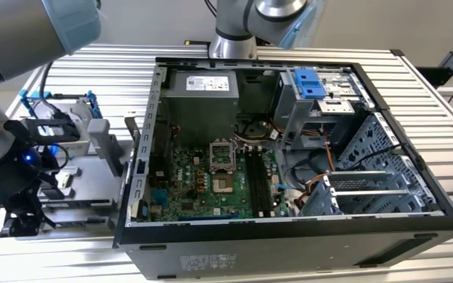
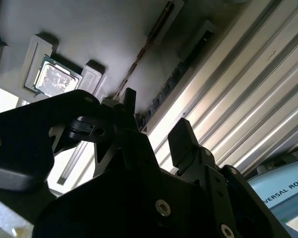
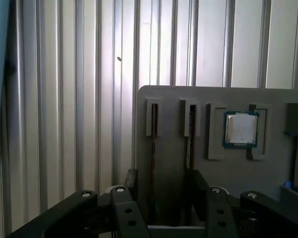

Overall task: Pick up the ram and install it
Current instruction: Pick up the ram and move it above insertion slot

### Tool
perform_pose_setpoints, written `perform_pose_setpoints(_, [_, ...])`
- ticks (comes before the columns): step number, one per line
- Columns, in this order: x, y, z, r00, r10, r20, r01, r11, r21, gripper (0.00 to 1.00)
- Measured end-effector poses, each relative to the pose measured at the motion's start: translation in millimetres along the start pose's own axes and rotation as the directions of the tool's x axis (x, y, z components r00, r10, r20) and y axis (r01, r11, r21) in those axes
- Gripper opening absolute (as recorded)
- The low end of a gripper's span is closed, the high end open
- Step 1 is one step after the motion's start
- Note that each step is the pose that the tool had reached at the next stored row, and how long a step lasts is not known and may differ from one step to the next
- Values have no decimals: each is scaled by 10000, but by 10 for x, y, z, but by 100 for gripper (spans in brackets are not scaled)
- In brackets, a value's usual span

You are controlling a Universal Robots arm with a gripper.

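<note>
Wide open and empty at the gripper [image 3: 162, 181], seemingly set to either side of the ram [image 3: 153, 148], on edge in a slot of the grey tray [image 3: 169, 96]; just beside, a second stick [image 3: 190, 144]; could strike that neighbour with one finger, or close askew and tilt the ram.

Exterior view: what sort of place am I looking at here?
Probably a robotics lab bench for computer assembly: an open computer case lies on a ribbed metal table, a robot arm stands beside it, and a grey parts tray holds a processor.
</note>
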State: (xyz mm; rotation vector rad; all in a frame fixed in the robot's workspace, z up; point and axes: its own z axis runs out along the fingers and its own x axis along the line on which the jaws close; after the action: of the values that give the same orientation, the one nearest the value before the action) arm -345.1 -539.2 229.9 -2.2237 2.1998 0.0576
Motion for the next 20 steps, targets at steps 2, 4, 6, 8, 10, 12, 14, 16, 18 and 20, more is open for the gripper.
perform_pose_setpoints(2, [26, 0, 12, 10000, 0, 0, 0, 10000, 0, 100])
perform_pose_setpoints(4, [46, 0, 27, 10000, 1, -1, -1, 10000, -1, 100])
perform_pose_setpoints(6, [66, 0, 46, 10000, 0, -2, 0, 10000, 1, 100])
perform_pose_setpoints(8, [89, 0, 67, 10000, 1, -3, -1, 10000, 0, 100])
perform_pose_setpoints(10, [107, 1, 88, 10000, 0, -4, 0, 10000, -1, 100])
perform_pose_setpoints(12, [118, 2, 111, 10000, 1, -7, -1, 10000, 0, 100])
perform_pose_setpoints(14, [126, 4, 136, 10000, 1, -8, -1, 10000, 0, 100])
perform_pose_setpoints(16, [131, 9, 162, 10000, 1, -11, -1, 10000, 0, 100])
perform_pose_setpoints(18, [132, 15, 188, 10000, 0, -34, 0, 10000, 0, 100])
perform_pose_setpoints(20, [133, 22, 219, 10000, 1, -75, -1, 10000, -1, 100])
